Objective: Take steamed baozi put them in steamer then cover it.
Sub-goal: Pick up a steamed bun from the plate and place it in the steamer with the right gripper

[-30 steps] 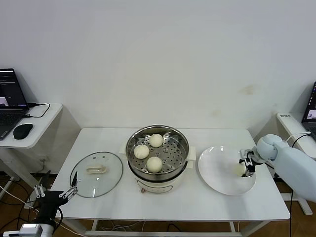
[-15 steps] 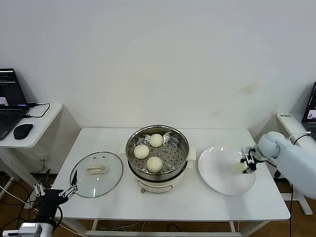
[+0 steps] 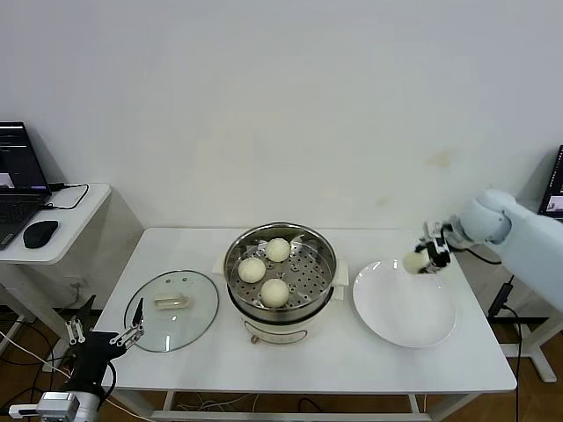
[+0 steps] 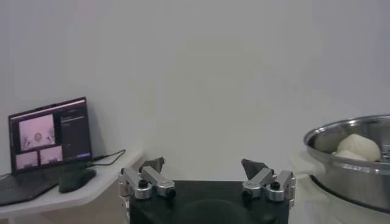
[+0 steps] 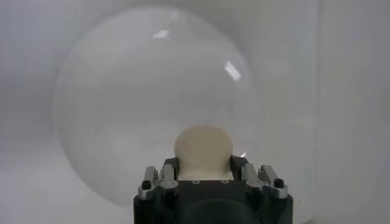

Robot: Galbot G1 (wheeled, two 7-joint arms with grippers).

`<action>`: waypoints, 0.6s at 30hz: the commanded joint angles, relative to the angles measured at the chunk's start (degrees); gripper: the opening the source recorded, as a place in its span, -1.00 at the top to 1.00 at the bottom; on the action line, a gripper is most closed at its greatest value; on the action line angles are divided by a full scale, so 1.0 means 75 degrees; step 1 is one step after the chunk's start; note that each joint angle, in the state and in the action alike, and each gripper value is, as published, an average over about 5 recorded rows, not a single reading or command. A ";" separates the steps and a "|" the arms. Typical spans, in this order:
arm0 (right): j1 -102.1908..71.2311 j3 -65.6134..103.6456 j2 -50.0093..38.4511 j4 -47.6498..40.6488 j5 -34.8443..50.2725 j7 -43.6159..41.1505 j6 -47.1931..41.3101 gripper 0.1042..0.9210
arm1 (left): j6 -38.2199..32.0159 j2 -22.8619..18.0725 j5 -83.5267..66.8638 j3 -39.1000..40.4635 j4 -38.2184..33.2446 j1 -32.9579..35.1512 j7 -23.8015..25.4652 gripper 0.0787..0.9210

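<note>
Lifted off the plate (image 3: 405, 309) since a second ago, the right gripper (image 3: 423, 258) now hangs above the plate's far right rim with its fingers clamped on the fourth bun (image 3: 413, 262); earlier it sat low on the plate's right side around that bun. From the right wrist, the held bun (image 5: 203, 148) sits between the two fingers, the plate (image 5: 109, 109) below it.

Three buns lie on the steamer's perforated tray: one at the far side (image 3: 279, 250), one at the left (image 3: 252, 269), one at the near side (image 3: 275, 292). The steamer (image 3: 319, 297) stands mid-table, just left of the plate, uncovered. The lid (image 3: 202, 318) lies flat on the table to the steamer's left, handle up.

The left gripper (image 3: 106, 338) has barely shifted, parked high off the table's near left corner, close to the lid's near edge, its fingers spread wide; the left wrist view shows the fingers (image 4: 149, 179) well apart, with the steamer's rim (image 4: 347, 137) off to one side.

A laptop (image 3: 18, 180) and mouse (image 3: 40, 233) sit on a side desk at the far left.
</note>
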 commanded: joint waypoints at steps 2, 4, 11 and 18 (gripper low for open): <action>0.3471 -0.2638 0.0867 0.1433 0.2882 0.0559 -0.1589 -0.05 | -0.0001 -0.0006 -0.0007 0.0048 -0.0007 -0.0014 -0.0001 -0.77; 0.3640 -0.2814 0.1254 0.1503 0.3405 0.0773 -0.1882 -0.05 | -0.0004 -0.0035 -0.0003 0.0071 -0.0011 -0.0033 -0.0002 -0.77; 0.3194 -0.2815 0.2348 0.1390 0.4665 0.1659 -0.2761 -0.05 | -0.0002 -0.0157 0.0007 0.0084 -0.0080 -0.0085 -0.0008 -0.77; 0.2343 -0.2678 0.3069 0.0946 0.4981 0.2430 -0.3089 -0.05 | -0.0010 -0.0160 -0.0022 -0.0064 -0.0116 -0.0008 -0.0007 -0.77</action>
